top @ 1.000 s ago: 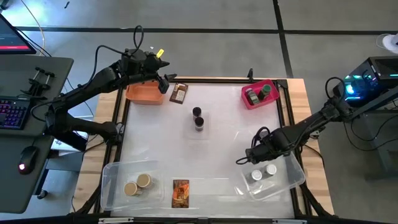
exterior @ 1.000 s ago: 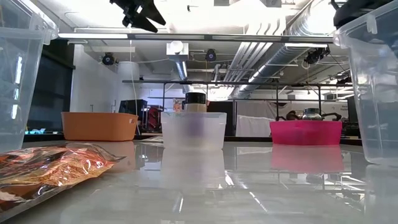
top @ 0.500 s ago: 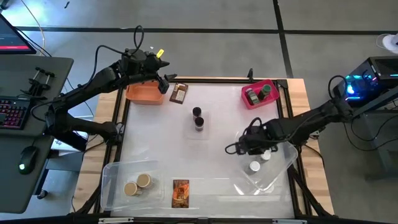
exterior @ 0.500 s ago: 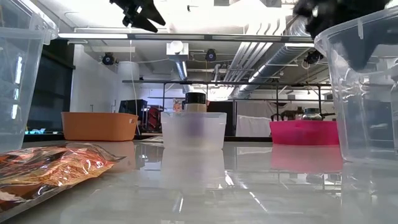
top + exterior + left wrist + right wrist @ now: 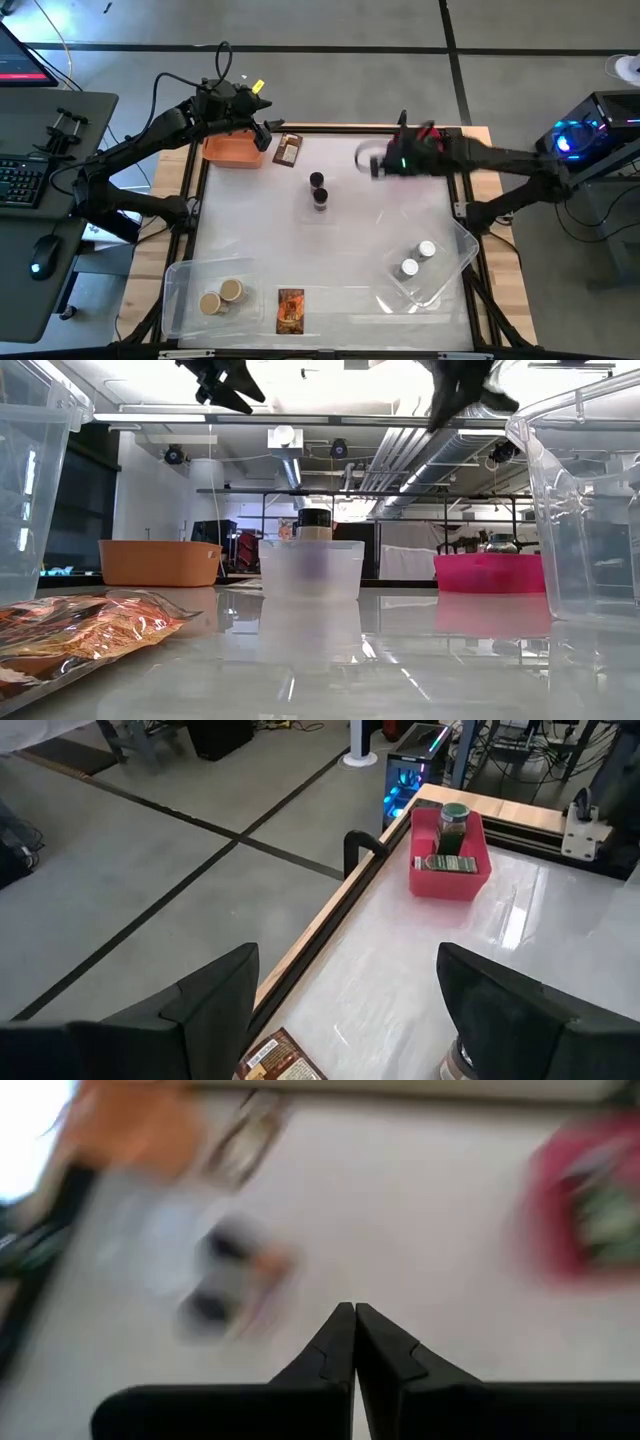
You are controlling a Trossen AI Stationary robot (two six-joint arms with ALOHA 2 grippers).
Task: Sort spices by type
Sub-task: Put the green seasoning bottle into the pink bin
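Right tool point(image 5: 372, 162) is up in the air near the pink bin point(image 5: 404, 166) at the far right of the surface point(image 5: 360, 230), fingers pinched fully together with nothing between them – the right wrist view shows the two tips meeting. Left tool point(image 5: 268, 133) hangs over the orange bin point(image 5: 225, 152) at the far left, fingers spread wide and empty.

Where the spices are now:
- two green-capped jars point(image 5: 452, 825) in the pink bin
- two white-capped jars point(image 5: 417, 259) in the clear tub point(image 5: 455, 250) at the near right
- two tan-capped jars point(image 5: 220, 296) in the clear tub point(image 5: 180, 290) at the near left
- two dark-capped jars point(image 5: 318, 190) standing in the small frosted tub point(image 5: 310, 568) mid-surface
- one packet point(image 5: 288, 150) lying just beside the orange bin, not in it
- a second packet point(image 5: 290, 308) loose on the near edge of the surface, between the two clear tubs

My read: jars look paired off by cap colour, so the packets are what's left. The right tool is moving fast – its wrist picture is smeared – so it should settle before committing to any pick.

For doing it well: spread the fingers before descending, not after. The packets are flat and slick, so I'd come in low at one short edge and pinch the seam rather than press down on the middle. The left tool is already over the far packet – that one is its natural pick. Keep the arms apart near the centre tub.
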